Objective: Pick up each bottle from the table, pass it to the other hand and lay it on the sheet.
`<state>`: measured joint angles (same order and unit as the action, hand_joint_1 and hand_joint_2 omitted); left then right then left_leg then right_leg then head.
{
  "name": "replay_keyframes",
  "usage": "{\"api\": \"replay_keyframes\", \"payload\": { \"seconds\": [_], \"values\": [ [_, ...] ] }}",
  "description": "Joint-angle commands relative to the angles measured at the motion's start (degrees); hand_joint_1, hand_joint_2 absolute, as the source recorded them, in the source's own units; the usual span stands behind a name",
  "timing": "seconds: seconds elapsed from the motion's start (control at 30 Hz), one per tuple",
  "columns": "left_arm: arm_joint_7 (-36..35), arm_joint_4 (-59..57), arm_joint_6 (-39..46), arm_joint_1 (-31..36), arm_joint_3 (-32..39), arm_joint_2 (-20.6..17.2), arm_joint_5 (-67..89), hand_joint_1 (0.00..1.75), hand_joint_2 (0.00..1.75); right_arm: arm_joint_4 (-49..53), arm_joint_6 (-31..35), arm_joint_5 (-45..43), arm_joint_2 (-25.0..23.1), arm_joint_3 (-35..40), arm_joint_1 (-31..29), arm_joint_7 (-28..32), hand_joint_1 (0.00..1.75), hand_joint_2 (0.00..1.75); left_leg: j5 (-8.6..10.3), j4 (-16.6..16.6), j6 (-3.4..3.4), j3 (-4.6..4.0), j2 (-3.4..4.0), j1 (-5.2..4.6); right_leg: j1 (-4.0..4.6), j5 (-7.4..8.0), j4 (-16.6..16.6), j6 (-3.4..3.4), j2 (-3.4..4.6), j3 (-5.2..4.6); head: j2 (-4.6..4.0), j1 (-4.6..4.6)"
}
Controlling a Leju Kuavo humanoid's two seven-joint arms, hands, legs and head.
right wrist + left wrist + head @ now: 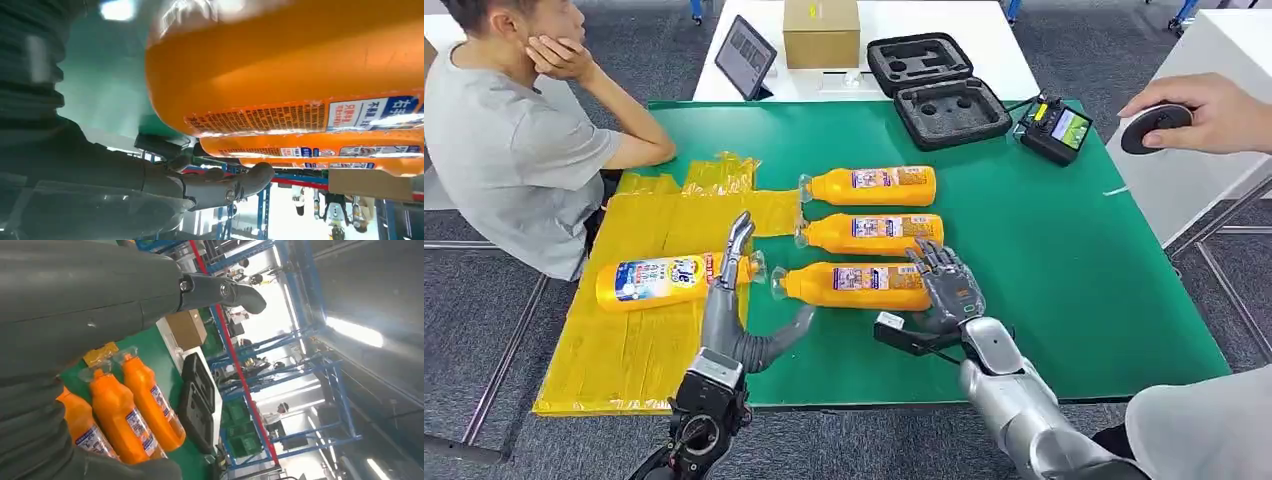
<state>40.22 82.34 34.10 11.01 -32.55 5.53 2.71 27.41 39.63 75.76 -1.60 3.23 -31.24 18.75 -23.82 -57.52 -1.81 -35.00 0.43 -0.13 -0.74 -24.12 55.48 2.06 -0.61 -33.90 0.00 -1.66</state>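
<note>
From the head view, my right hand (946, 283) is at the base end of the near bottle (854, 286), fingers spread over its end and touching it. They have not closed round it; nothing is lifted, and the near bottle lies flat on the green table (1064, 260). Beyond the near bottle lie the middle bottle (871, 234) and the far bottle (870, 185), side by side, caps pointing toward the yellow sheet (639, 340). One bottle, the laid bottle (659, 281), is already on the sheet, on the cap side of the near bottle. My left hand (736, 300) is raised between the laid bottle and the near bottle, fingers apart and pointing up, gripping nothing, ready to receive.

In the left wrist view, my left thumb (235, 292) sticks out free, with nothing in the palm.

In the right wrist view, the near bottle's orange wall is pressed very close and my right fingers stretch out straight beneath it, a gap showing between them.

The risks as I judge them: gripping only the base end, the long bottle could tip or slide out as I lift. My fingers reach toward the middle bottle and could shove it. My left hand stands close to the laid bottle and could roll it.
</note>
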Motion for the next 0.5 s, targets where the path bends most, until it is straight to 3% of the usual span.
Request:
{"api": "replay_keyframes", "payload": {
  "seconds": [0.03,0.5],
  "values": [
    [-0.22,-4.58,-0.26,2.77,-0.79,-0.04,-0.55,0.0,1.75,-8.16,0.13,-0.2,-0.88,-1.87,-4.19,0.32,0.0,1.75,-0.06,0.01,0.1,0.2,-0.04,0.04,0.03,-0.06,-0.02,-0.08,0.03,0.2,0.0,-0.02],
    [-0.22,-6.3,-0.35,3.66,-1.48,0.24,-1.42,0.0,1.75,-6.53,0.37,-0.3,-1.55,-0.98,-2.22,2.72,0.0,1.75,-0.06,0.02,0.1,0.21,-0.05,0.06,0.05,-0.06,-0.04,-0.08,0.01,0.22,0.0,-0.02]
  ]
}}
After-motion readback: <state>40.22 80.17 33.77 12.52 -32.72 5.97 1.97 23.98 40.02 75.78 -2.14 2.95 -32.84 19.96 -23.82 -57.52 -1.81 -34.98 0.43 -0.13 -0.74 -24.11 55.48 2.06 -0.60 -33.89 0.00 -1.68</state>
